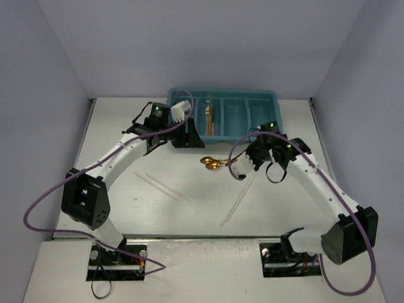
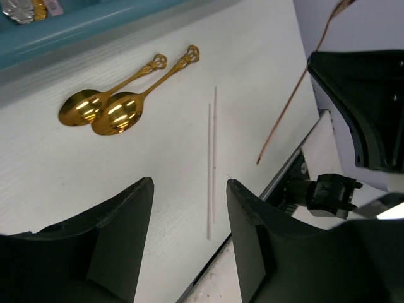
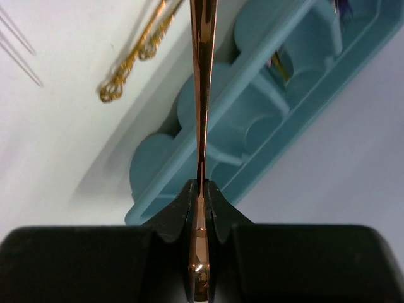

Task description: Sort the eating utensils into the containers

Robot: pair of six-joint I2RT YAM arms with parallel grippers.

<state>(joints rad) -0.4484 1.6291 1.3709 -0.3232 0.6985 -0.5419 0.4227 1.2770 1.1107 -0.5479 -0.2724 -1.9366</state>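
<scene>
The left arm (image 1: 120, 154) stretched forward, the left hand (image 2: 189, 184) angled down, fingers (image 2: 120, 214) parted and empty. The right arm (image 1: 322, 183) bent inward, the right hand (image 3: 199, 189) pinched tight on a copper utensil (image 3: 203, 95).

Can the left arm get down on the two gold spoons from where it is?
Probably yes. The left gripper is open and empty, and the gold spoons lie bare on the table ahead of it. The right gripper, shut on a copper utensil, hangs nearby, so go carefully.
</scene>
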